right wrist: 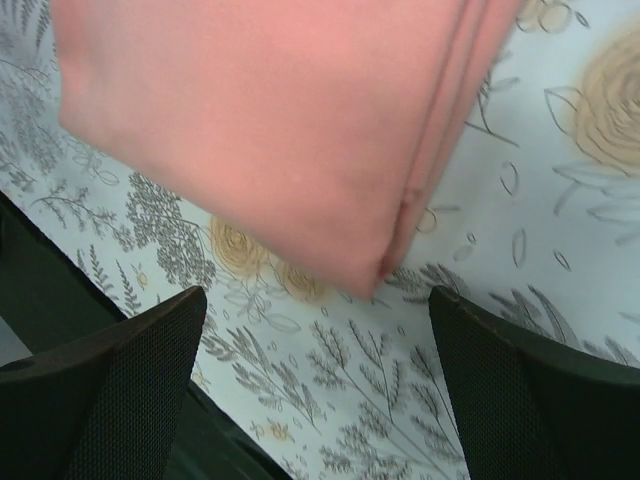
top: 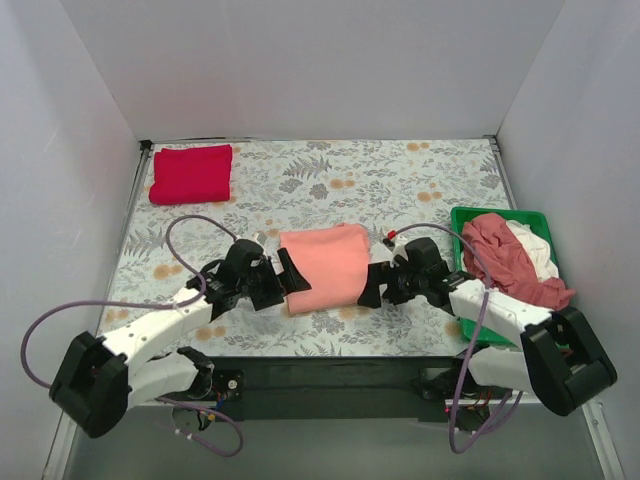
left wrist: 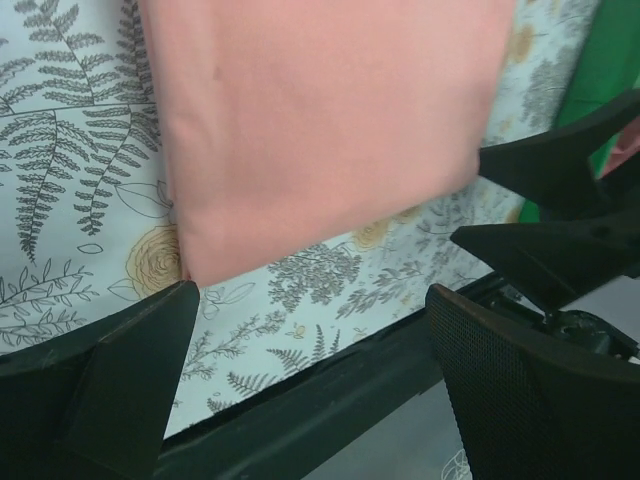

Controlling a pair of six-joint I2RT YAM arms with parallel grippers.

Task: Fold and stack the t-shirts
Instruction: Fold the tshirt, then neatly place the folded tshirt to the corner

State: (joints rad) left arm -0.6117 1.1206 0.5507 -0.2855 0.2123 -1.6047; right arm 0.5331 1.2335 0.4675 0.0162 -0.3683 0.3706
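Centre-front of the bench [top: 400, 180] lies the salmon shirt [top: 325, 267], folded flat, and both arms come in low at it from the bottom corners of the frame, elbows out, wrists level. Left pincer [top: 285, 280] sits at the shirt's left edge, jaws wide with nothing between them. Its wrist view puts the shirt's corner right by one finger [left wrist: 130, 390], but contact is hard to call. Right pincer [top: 373, 283] mirrors it at the right edge, equally wide and empty, with the layered fold just ahead of its fingers [right wrist: 520, 400]. Upper left of the frame, the red shirt [top: 191, 173] rests folded. At right, a green tray [top: 462, 218] holds a crumpled rose shirt [top: 505, 255] and a white shirt [top: 540, 250].
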